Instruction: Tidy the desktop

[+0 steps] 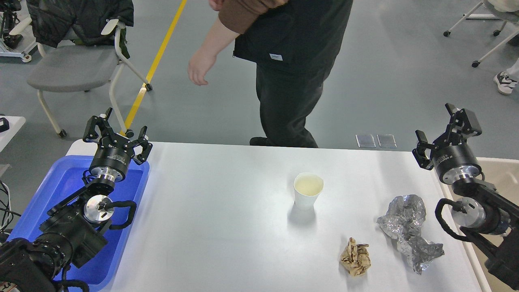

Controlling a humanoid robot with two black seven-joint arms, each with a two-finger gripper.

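The white desktop (227,227) fills the middle of the head view. On it stand a white paper cup (308,190), upright, a crumpled brown paper ball (355,257) and a crumpled silver foil wrapper (409,230). My left gripper (116,131) is open and empty above the far end of the blue tray (61,190). My right gripper (444,129) is open and empty above the table's right edge, beyond the foil.
A beige bin (500,178) sits off the right edge under my right arm. A person in black and brown (288,73) stands beyond the far edge. A grey chair (73,65) stands at the back left.
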